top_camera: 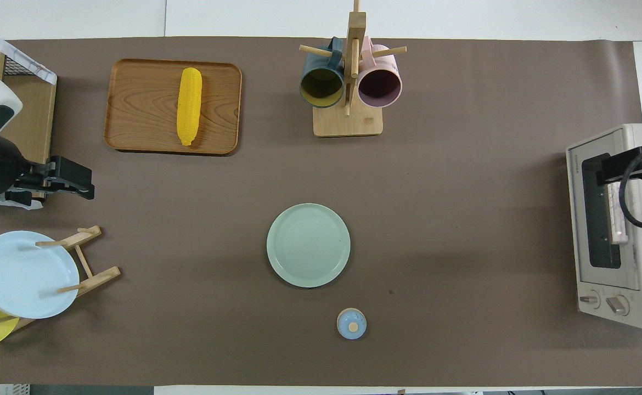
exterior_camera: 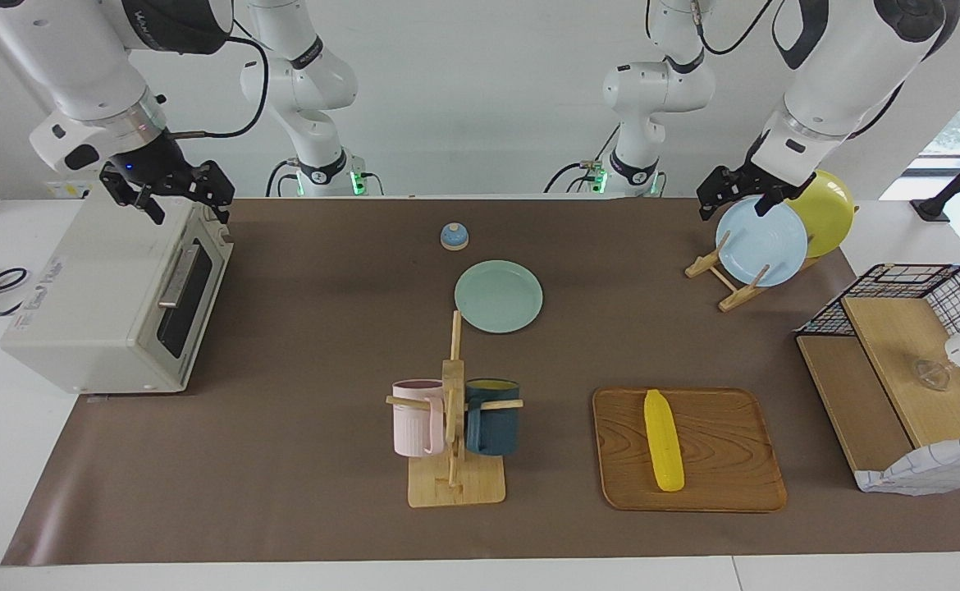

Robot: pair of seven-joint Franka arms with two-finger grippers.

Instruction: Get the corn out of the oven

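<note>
The right gripper (exterior_camera: 185, 195) hangs in the air over the top front edge of the oven (exterior_camera: 111, 295), its fingers spread apart with nothing between them. The left gripper (exterior_camera: 738, 195) is raised high over the bare mat between the plate rack (exterior_camera: 726, 283) and the tray; its fingers also look parted and empty. In the overhead view the left gripper (top_camera: 74, 184) shows over bare mat between the rack and the tray (top_camera: 134, 109).

The corn (exterior_camera: 663, 440) lies flat on the wooden tray (exterior_camera: 726, 460), toward the left arm's end of the table, farther from the robots than the rack. The oven sits at the right arm's end, its door shut, well apart from the corn.

A green plate (exterior_camera: 498, 296) lies mid-table, a small blue bell (exterior_camera: 454, 236) nearer the robots than it, and a mug stand (exterior_camera: 454, 460) with a pink and a dark mug farther out. A yellow plate (exterior_camera: 829, 205) stands in the rack beside the blue one
</note>
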